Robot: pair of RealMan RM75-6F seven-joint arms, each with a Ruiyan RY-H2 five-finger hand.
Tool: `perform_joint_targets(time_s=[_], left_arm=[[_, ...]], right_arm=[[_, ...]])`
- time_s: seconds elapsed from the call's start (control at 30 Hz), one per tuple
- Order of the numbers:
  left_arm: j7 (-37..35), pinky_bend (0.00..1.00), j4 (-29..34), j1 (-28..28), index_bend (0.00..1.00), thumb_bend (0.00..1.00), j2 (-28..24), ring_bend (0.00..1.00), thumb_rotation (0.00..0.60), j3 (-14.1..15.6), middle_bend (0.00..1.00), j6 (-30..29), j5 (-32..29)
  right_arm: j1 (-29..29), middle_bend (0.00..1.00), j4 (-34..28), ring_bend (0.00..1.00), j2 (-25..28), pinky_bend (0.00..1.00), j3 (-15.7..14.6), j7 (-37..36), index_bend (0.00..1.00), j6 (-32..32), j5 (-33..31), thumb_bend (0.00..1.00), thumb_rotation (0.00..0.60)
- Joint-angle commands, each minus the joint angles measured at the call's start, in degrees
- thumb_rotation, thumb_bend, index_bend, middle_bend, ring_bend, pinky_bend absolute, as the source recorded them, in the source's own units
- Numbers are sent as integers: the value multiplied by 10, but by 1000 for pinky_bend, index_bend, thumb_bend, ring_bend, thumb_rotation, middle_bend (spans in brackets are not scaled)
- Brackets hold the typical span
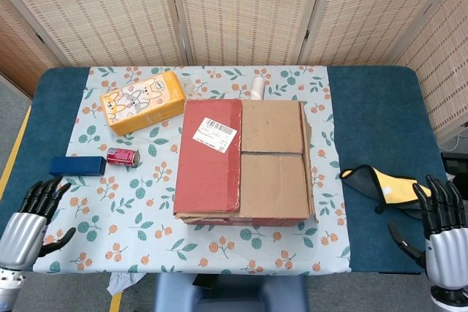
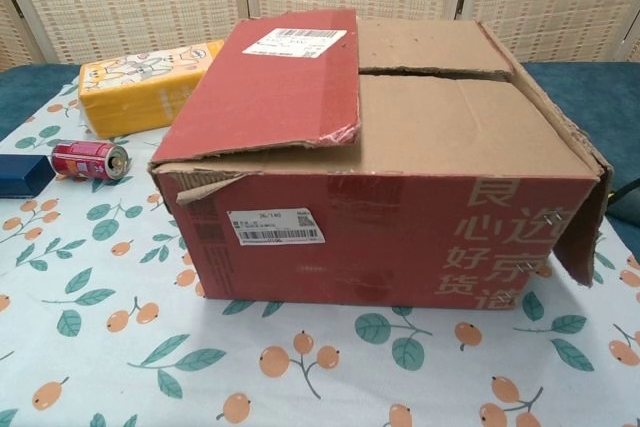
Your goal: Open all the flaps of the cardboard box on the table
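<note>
The red cardboard box [image 1: 241, 162] [image 2: 380, 177] stands in the middle of the flowered cloth. Its left outer flap [image 1: 210, 155] [image 2: 275, 82], red with a white label, lies flat over the top. The right outer flap [image 1: 308, 158] [image 2: 570, 202] hangs folded down along the box's right side. Two brown inner flaps [image 1: 272, 155] [image 2: 450, 97] lie shut across the opening. My left hand [image 1: 29, 221] is at the near left table edge, fingers apart, empty. My right hand [image 1: 439, 228] is at the near right edge, also spread and empty. Neither hand shows in the chest view.
An orange cartoon carton [image 1: 142, 101] [image 2: 140, 87] lies left of the box, with a red can [image 1: 122, 156] [image 2: 90, 160] and a dark blue box [image 1: 77, 165] [image 2: 18, 175] nearer. A black-and-yellow cloth [image 1: 395, 191] lies on the right. A white bottle [image 1: 257, 87] stands behind the box.
</note>
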State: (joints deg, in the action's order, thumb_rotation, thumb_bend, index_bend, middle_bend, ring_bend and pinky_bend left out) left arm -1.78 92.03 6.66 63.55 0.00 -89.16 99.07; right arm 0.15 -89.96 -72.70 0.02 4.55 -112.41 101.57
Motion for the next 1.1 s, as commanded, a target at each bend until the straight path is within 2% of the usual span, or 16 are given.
perform_joint_targets(time_s=[0.03,0.13,0.3,0.5,0.7,0.83,0.97,1.1], left_arm=[[9,113,28,29,0,515,1,70,600,-2,87,0,50],[18,146,68,51,0,560,-7,94,600,-3,117,21,72],[76,182,159,103,5,578,-15,125,600,-15,147,117,56],[216,192,231,140,6,572,44,133,600,-42,161,195,3],[342,178,272,187,1,438,113,128,600,-75,161,268,-91],[418,159,279,216,0,256,163,118,600,-95,161,283,-146],[466,151,271,234,0,237,210,110,600,-105,160,274,-174],[484,148,264,251,0,244,241,108,600,-118,161,261,-188]], right_arm=[[-1,0,-1,0,10,0,3,-5,0,13,-5,290,600],[-1,0,-3,0,17,0,9,-16,0,21,-12,289,600],[1,0,2,0,29,0,18,-38,0,42,-32,291,600],[2,0,0,0,44,0,30,-73,0,48,-40,290,600],[6,0,8,0,57,0,36,-107,0,65,-49,290,600],[6,0,14,0,66,0,42,-139,0,72,-59,290,600],[8,0,21,0,75,0,45,-160,0,80,-64,290,600],[7,0,28,0,81,0,48,-179,0,86,-70,290,600]])
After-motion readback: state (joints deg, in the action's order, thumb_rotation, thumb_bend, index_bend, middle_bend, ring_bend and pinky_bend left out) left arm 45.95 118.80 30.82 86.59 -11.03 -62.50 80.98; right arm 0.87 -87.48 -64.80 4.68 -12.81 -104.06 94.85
